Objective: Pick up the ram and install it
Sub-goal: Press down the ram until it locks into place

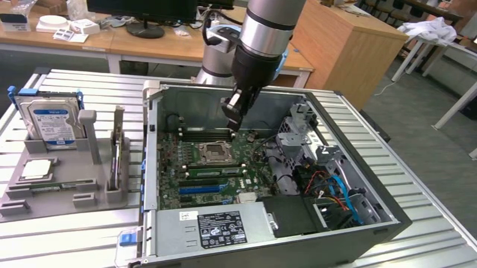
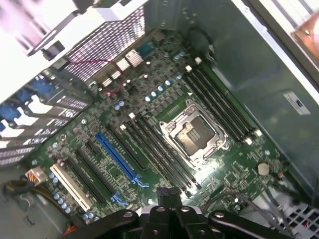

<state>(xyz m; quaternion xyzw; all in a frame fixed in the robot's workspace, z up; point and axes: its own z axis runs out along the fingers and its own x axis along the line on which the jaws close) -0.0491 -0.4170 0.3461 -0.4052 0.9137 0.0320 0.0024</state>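
Above motherboard (image 1: 216, 167) memory slots (image 1: 205, 133): claw (image 1: 232, 120) closed, nothing visibly held.

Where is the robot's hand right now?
In the exterior view, the hand is inside the open computer case, well above the motherboard, over the memory slots in front of the empty processor socket.

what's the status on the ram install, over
Gripper shut, down inside the open pc case, over the motherboard. Ram seated in slot beside cpu socket. Nothing blocking.
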